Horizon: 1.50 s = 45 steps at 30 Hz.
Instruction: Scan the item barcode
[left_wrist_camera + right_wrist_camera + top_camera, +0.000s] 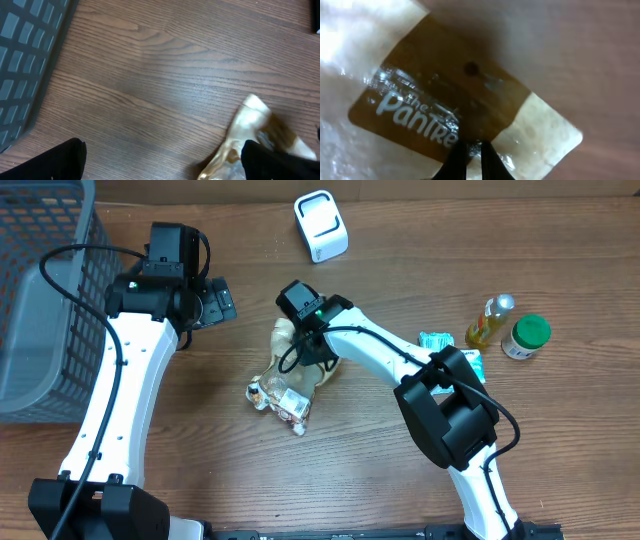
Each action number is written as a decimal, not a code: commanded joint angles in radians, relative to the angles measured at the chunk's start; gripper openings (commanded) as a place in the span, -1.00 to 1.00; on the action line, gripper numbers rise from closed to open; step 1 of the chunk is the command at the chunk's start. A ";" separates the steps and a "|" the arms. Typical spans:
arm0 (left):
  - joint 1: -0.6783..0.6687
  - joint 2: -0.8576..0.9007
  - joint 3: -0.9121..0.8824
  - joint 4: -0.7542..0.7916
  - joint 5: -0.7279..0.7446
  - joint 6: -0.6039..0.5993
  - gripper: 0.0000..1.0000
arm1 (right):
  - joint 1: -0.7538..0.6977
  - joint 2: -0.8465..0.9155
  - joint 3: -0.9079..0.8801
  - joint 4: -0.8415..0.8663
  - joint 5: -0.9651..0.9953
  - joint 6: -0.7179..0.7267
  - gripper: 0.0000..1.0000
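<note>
Listing by view, for your next move.

Overhead: the snack packet point(287, 380) lies mid-counter point(400, 240). Its long axis runs from the far side toward the robot's base, with the label end far and the crumpled end near. The right tool point(303, 340) sits on that far end. The left tool point(222, 302) stands to the left, clear of the packet. The white box point(321, 225), probably the scanner, lies beyond the packet and slightly right, so your carry goes away from the base. The right arm is the nearer one.

Left wrist: the left tool point(160, 162) is spread wide and holds nothing. The packet's pale end point(250, 125) shows at lower right, and the basket point(25, 50) is at left.

Right wrist: the right tool point(472, 150) is pinched narrow on the brown label's lower edge. No barcode shows in this view, but the white sticker near the crumpled end, seen from overhead, is probably it, so you will probably not need to turn the packet.
</note>
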 commanded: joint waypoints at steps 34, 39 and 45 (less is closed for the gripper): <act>-0.003 -0.001 0.010 -0.002 -0.003 0.026 0.99 | -0.374 -0.179 0.226 -0.465 -0.544 -0.262 0.62; -0.003 -0.001 0.010 -0.002 -0.003 0.026 0.99 | -0.369 -0.179 0.223 -0.462 -0.544 -0.262 0.63; -0.003 -0.001 0.010 -0.003 -0.003 0.026 0.99 | -0.367 -0.179 0.223 -0.462 -0.544 -0.262 0.64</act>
